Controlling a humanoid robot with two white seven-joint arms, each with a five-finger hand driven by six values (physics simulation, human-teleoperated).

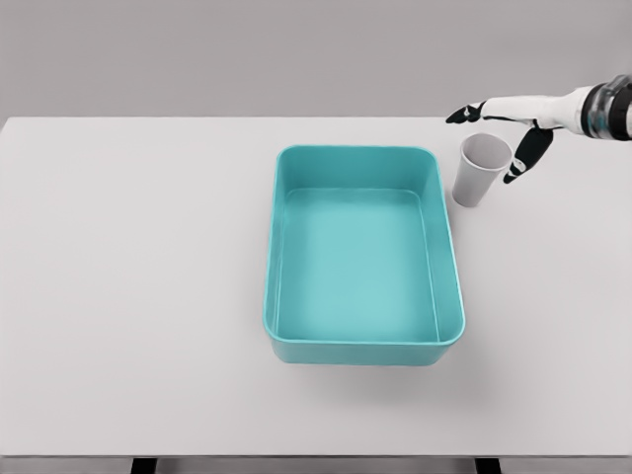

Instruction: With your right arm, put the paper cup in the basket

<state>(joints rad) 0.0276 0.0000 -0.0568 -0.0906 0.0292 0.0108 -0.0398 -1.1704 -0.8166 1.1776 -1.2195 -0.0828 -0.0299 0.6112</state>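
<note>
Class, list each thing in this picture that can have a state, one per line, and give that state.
paper cup: upright on the table, mouth up, just right of the basket, not yet grasped.
basket: open on top, nothing inside, flat on the table.
right hand: fingers spread around the cup's rim, holding nothing.
table: white, bearing the basket and cup.
left arm: out of view.

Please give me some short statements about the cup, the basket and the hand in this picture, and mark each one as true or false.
1. The paper cup stands upright on the table. True.
2. The cup is inside the basket. False: it stands outside, by its far right corner.
3. The right hand has open fingers around the cup. True.
4. The basket holds other objects. False: it is empty.
5. The left hand is visible. False: only the right arm shows.
</note>
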